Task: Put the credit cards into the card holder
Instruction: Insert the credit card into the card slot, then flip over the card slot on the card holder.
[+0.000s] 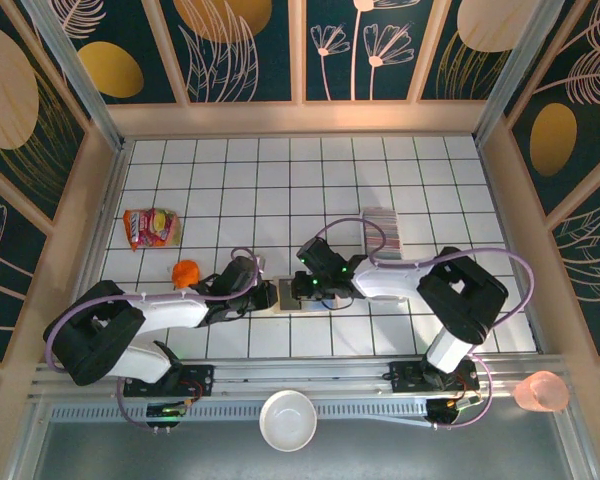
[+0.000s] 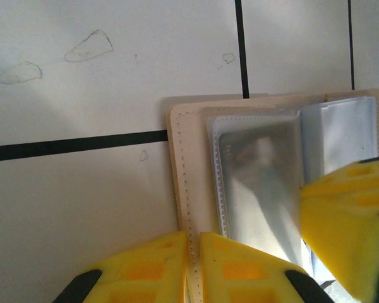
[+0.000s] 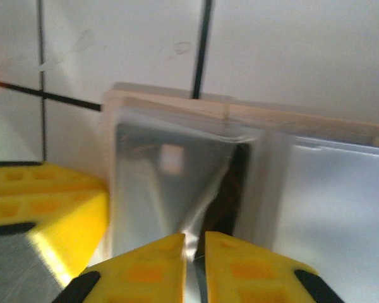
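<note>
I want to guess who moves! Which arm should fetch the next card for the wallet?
Probably right. The credit cards lie on its side, close behind the right gripper. The left gripper pinches the edge of the card holder, likely steadying it.

Tan card holder point(image 1: 284, 297) lies open, clear sleeves up; credit cards point(image 1: 383, 232) stacked well apart.

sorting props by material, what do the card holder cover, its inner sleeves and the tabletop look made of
The card holder has a tan matte cover, likely leather or faux leather, with stitching along its edge. Its inner sleeves look like clear glossy plastic film: they glare and buckle. The tabletop is smooth white with black grid lines; tile or printed sheet, I cannot tell.
</note>
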